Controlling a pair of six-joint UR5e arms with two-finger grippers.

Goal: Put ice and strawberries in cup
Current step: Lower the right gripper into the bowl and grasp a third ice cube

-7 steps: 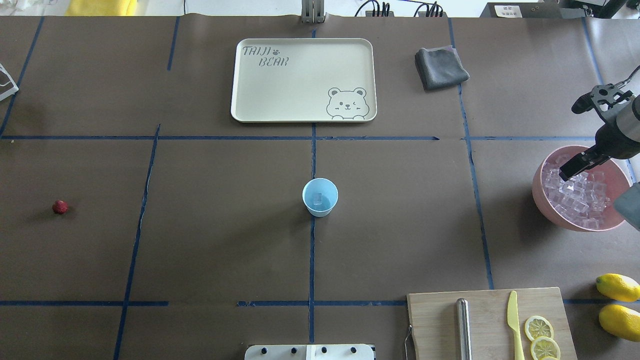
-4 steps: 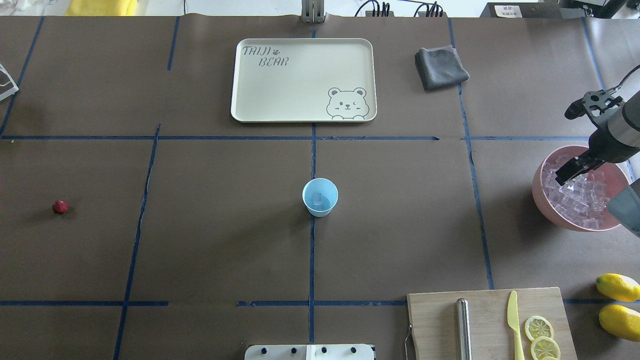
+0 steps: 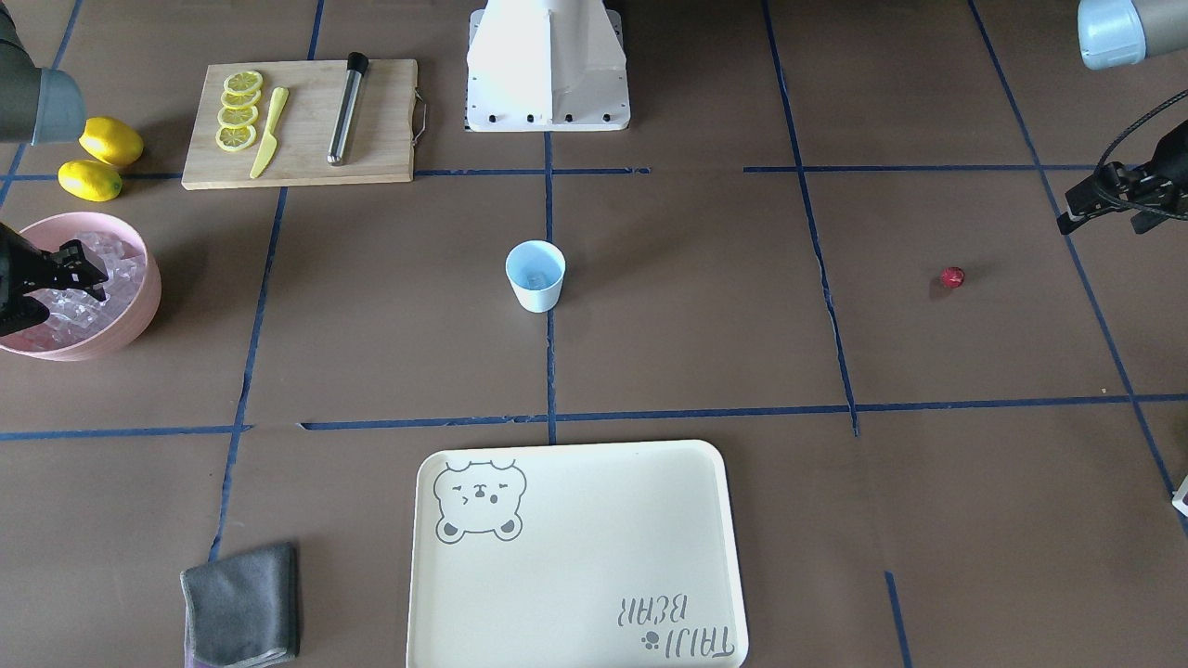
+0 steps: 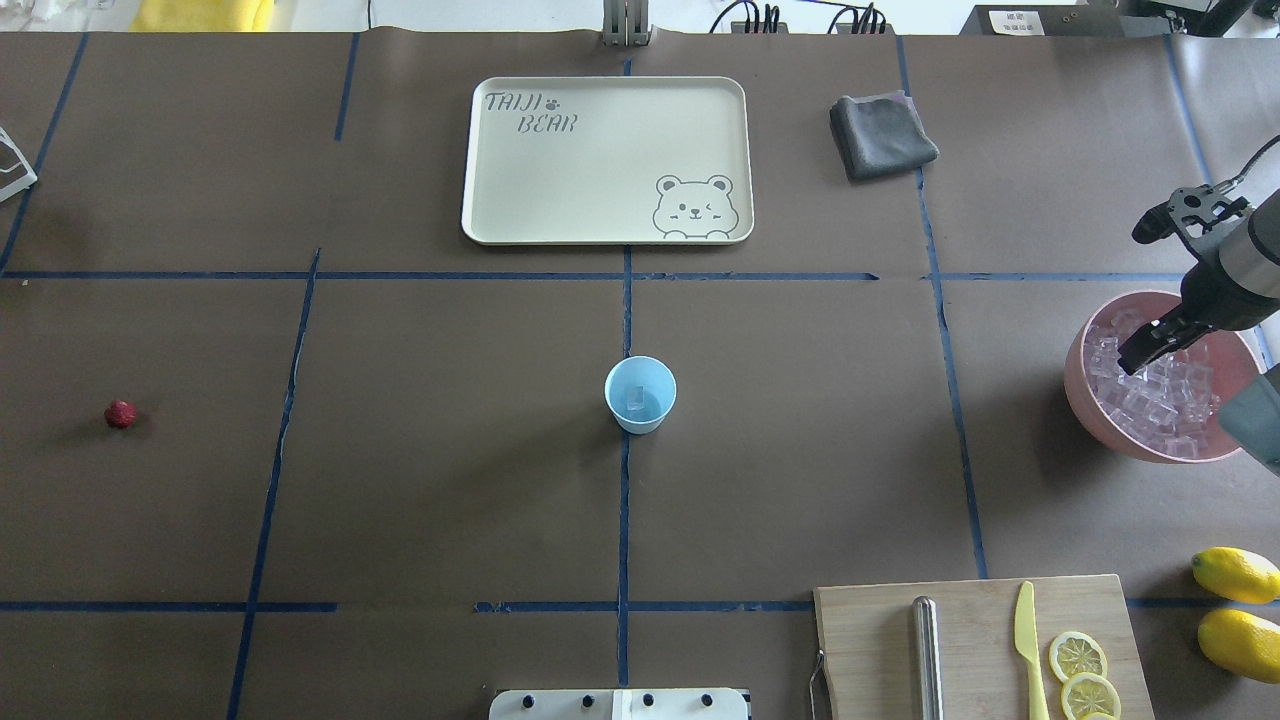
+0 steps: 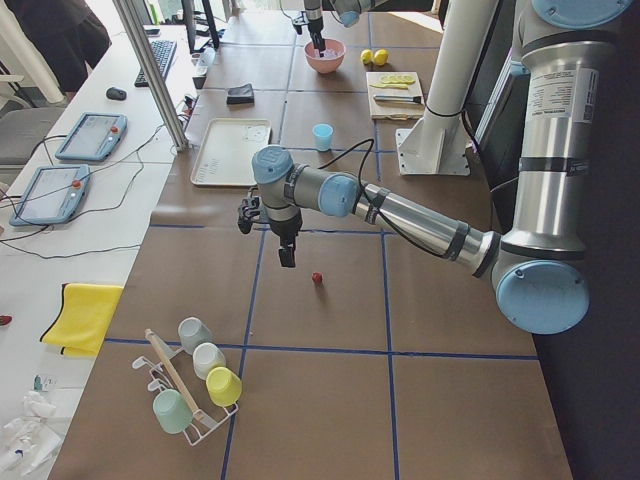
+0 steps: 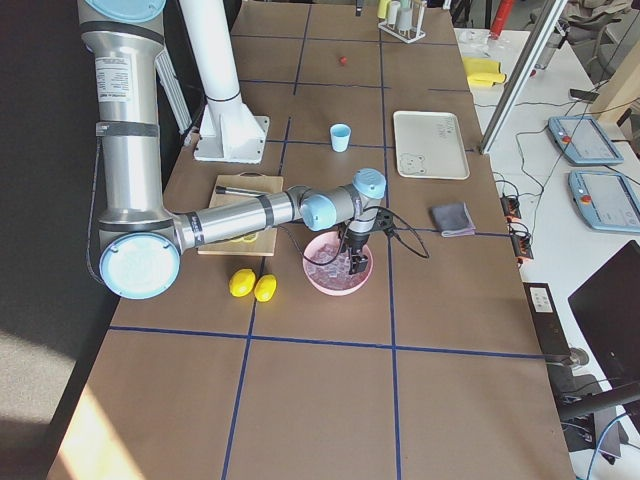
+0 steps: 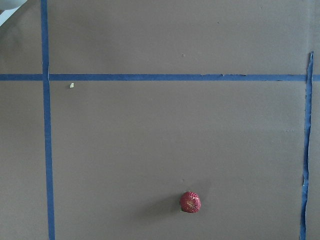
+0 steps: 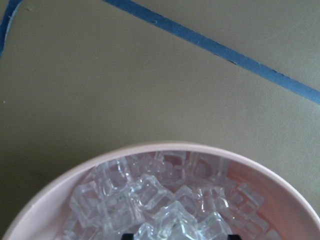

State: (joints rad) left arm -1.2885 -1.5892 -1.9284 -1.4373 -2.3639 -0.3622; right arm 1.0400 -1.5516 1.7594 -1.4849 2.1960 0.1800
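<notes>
Right gripper is down inside the bowl at the table's right edge, tips among the ice. The wrist view shows its two tips spread wide with cubes between them, nothing gripped. Left gripper hangs over the left side, near the strawberry; it is wide open.

Table: brown, gridded with blue tape, wide bare stretches left and centre.
Tray: far centre, cream, printed "TAIJI BEAR" beside a paw mark, with a winking bear drawing.
Board: near right, bearing a rod, a knife and lemon slices.
Cloth: far right, grey, folded.
Cup: centre, upright on a tape line, one cube inside, open room all round.
Lemons: two, at the right edge, near.
Strawberry: alone, well left of the cup.
</notes>
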